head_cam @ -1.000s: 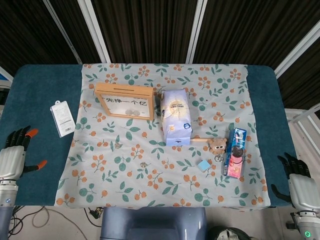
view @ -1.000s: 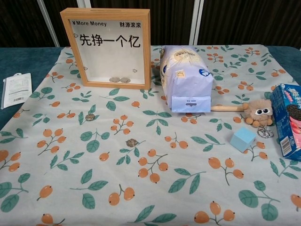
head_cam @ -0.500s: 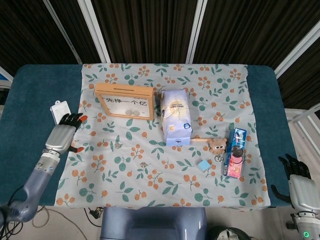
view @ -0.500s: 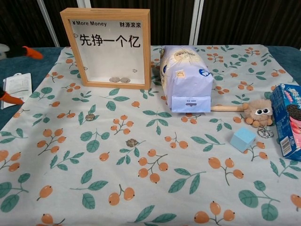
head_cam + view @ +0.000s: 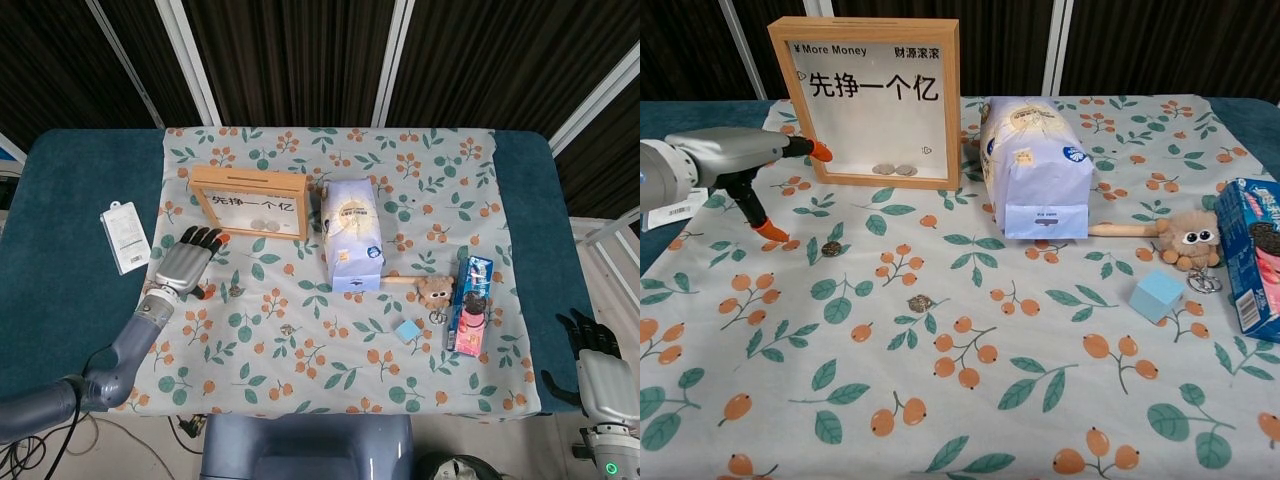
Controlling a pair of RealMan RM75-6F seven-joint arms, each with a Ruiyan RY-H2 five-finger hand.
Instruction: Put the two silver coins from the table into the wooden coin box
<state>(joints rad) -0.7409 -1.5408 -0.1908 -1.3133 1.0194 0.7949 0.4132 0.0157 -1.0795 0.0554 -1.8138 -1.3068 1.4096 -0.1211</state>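
Coins lie toward the table's near edge: one (image 5: 831, 249) just right of the left hand (image 5: 183, 266), whose fingers (image 5: 771, 232) are spread and empty; the other (image 5: 920, 302) farther right. Right hand (image 5: 603, 372) is well apart, open.

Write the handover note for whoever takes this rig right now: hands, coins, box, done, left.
Left robot hand: open, holding nothing, above the cloth near one silver coin.
Right robot hand: fingers apart, holding nothing, off the table's near right corner.
Second silver coin: on the cloth, nearer the middle.
Wooden coin box: upright at the back left; two coins are visible inside.
Done: neither table coin picked up.
Left: both coins into the box.
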